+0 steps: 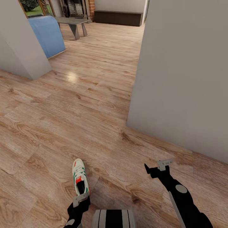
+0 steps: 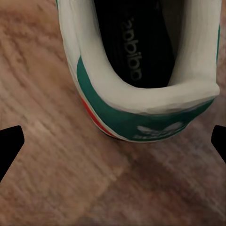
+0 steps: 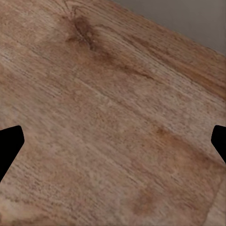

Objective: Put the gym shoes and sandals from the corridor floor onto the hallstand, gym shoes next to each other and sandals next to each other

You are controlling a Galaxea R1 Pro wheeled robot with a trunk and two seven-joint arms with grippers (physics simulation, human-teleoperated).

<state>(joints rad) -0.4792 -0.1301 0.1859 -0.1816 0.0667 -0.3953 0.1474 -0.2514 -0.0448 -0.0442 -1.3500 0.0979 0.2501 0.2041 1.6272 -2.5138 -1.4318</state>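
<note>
One gym shoe [image 1: 80,179], white with green stripes and a red-orange tongue label, lies on the corridor floor [image 1: 63,126] with its toe pointing away from me. My left gripper [image 1: 81,200] hovers right behind its heel, open. In the left wrist view the green heel patch of the gym shoe [image 2: 141,101] sits close ahead of the open left gripper [image 2: 113,146], between the two fingertips and untouched. My right gripper [image 1: 157,167] is open over bare planks, and the right wrist view shows it [image 3: 113,146] empty. The sandals and the hallstand are out of view.
A grey wall [image 1: 180,79] rises close on the right, its corner ahead of the right gripper. Another wall corner [image 1: 19,41] stands at the far left. Beyond it are a blue sofa [image 1: 47,33] and a grey bench [image 1: 72,22]. Wood floor stretches ahead between the walls.
</note>
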